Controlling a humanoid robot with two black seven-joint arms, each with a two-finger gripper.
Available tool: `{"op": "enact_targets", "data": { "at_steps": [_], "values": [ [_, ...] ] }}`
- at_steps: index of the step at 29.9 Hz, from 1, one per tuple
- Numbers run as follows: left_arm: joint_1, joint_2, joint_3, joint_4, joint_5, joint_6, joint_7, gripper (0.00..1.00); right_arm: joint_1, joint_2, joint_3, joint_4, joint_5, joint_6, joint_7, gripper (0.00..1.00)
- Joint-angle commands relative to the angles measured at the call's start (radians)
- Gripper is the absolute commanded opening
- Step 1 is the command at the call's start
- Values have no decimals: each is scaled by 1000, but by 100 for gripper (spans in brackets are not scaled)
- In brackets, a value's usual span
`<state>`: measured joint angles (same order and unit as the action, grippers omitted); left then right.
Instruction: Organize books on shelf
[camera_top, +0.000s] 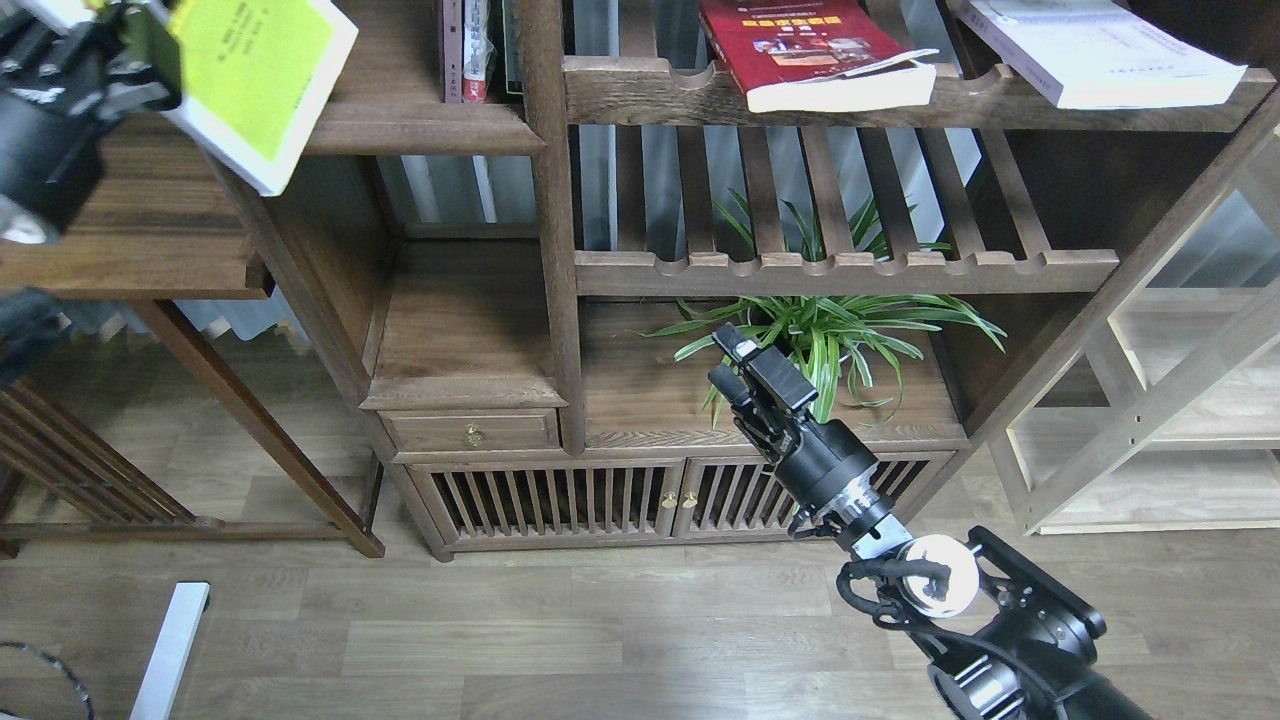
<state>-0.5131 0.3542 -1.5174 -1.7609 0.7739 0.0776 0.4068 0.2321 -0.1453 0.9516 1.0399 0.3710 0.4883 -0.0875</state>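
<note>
My left gripper is at the top left, shut on the lower edge of the yellow-green book. The book hangs tilted, its right corner over the left end of the shelf, a dark solid board with a rounded front edge. Several thin books stand upright at that board's right end. The red book and the pale book lie flat on the upper slatted rack. My right gripper hovers low in front of the plant, open and holding nothing.
A potted spider plant sits in the lower compartment behind my right gripper. A second slatted rack lies above it. A dark side table stands on the left, a pale wooden frame on the right.
</note>
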Motion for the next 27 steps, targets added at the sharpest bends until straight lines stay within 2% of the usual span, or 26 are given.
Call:
{"op": "enact_targets", "data": {
  "at_steps": [1,9,11,18,27],
  "values": [
    [-63,-3,98,18,40,99,6,0,-2,-31,3,29,0,0,2,86],
    [-277,-23,290,107,100,318,6,0,-19,-108,22,32,5,0,3,86],
    [-318,-21,325,132,100,352,6,0,-34,-125,27,32,6,0,3,86],
    [-384,-26,384,204,102,396,6,0,-76,-134,29,31,9,0,5,86],
    [-462,-38,418,320,100,398,-2,1,-82,-126,27,31,9,0,5,86]
  ]
}}
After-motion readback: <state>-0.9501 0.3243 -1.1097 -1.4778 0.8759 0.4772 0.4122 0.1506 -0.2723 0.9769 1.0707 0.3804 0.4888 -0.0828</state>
